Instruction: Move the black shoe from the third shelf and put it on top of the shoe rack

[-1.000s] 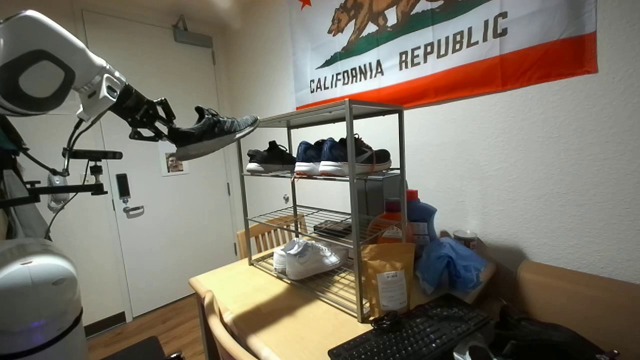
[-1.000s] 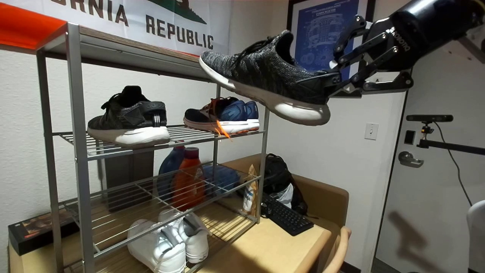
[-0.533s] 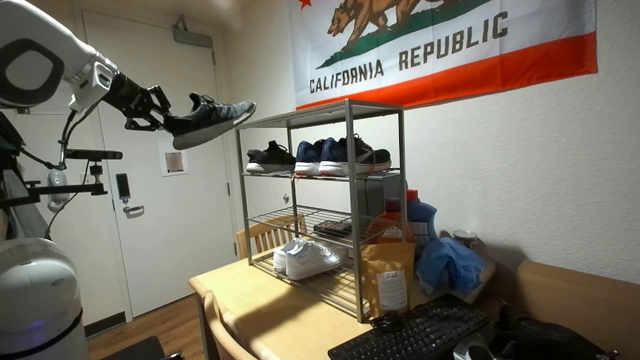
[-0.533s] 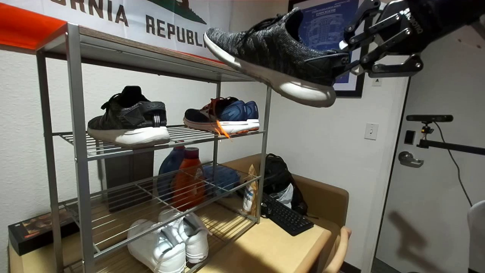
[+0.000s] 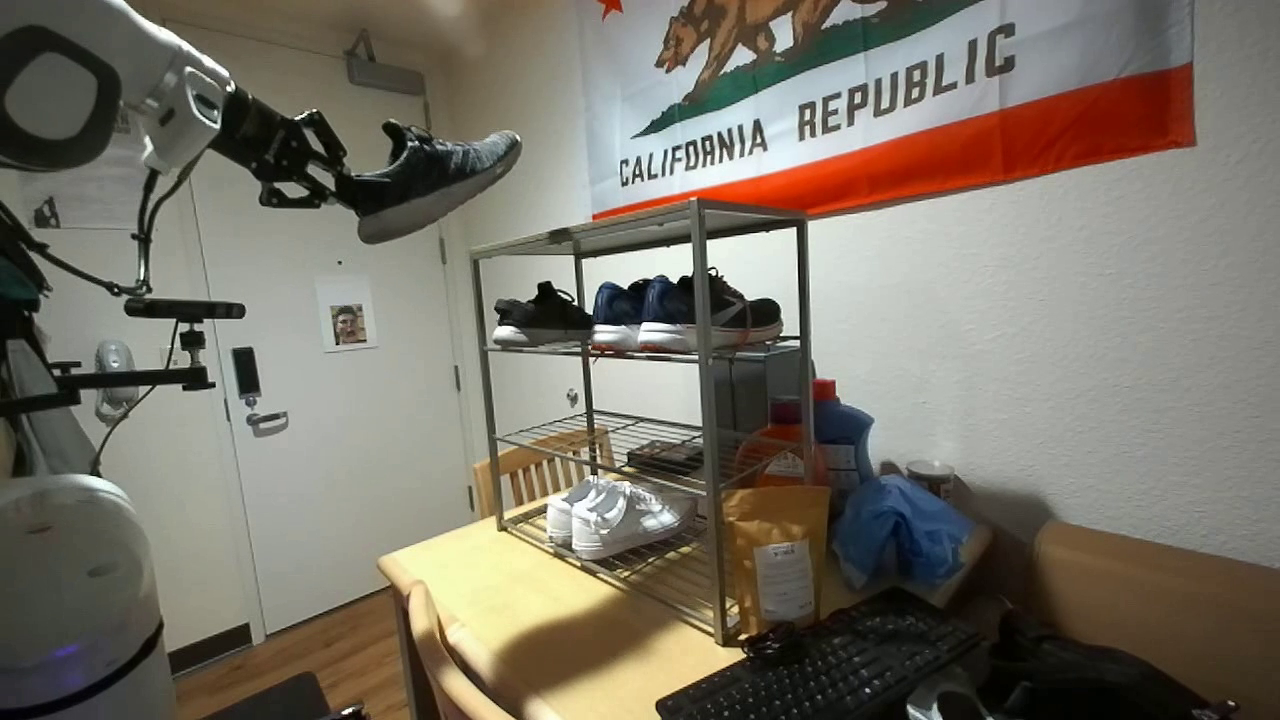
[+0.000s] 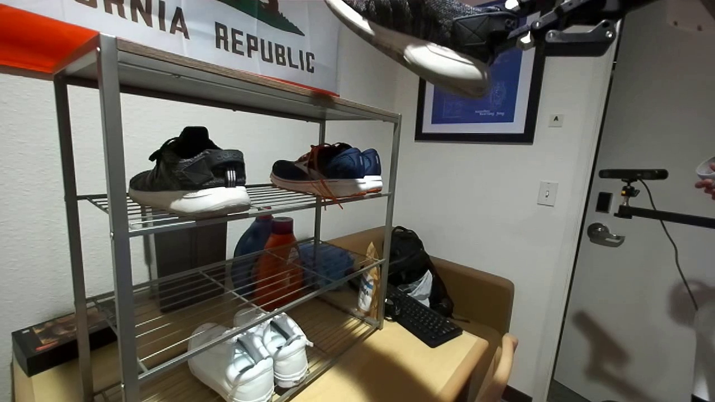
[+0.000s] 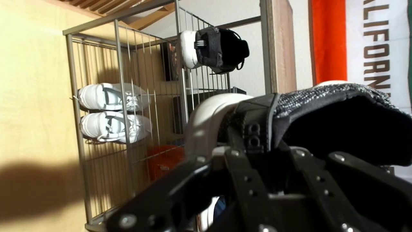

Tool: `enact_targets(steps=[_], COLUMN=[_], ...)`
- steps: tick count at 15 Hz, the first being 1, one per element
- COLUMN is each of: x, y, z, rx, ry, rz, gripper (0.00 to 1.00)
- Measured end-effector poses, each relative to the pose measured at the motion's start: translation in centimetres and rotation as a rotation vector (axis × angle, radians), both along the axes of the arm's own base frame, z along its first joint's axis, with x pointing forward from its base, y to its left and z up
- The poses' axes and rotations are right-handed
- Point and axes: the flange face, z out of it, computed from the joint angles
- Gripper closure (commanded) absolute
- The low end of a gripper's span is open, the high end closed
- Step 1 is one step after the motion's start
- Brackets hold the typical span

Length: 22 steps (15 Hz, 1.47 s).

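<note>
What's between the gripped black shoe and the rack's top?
Open air: both exterior views show a gap separating the held black shoe from the rack's top.

A California Republic flag (image 5: 790, 185) hangs on a textured off-white wall (image 5: 1050, 330). In an exterior view, a pale door (image 5: 340, 500) with a lever handle (image 5: 268, 421) and overhead closer (image 5: 385, 76) stands over a wood-look floor (image 5: 345, 650), and 2 wooden chairs (image 5: 432, 640) stand at a light wood table (image 5: 450, 570). In an exterior view, a black-framed blue print (image 6: 505, 106) hangs near a light switch (image 6: 548, 194); shadows (image 6: 606, 346) fall on a grey door (image 6: 665, 123).
</note>
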Motion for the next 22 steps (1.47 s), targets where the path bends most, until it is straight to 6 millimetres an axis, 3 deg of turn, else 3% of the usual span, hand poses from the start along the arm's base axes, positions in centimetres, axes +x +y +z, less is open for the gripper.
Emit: enact_targets(steps=[4,13,22], x=[2.5,11.9,16.6], y=[-1.0,-3.6,-5.1], z=[2.8,6.6,8.6], rx=[0.053,0.100,0.078], ry=[0.000,0.087,0.190], rz=[-0.013,-0.064,-0.080], gripper=[0.94,0.94,0.94])
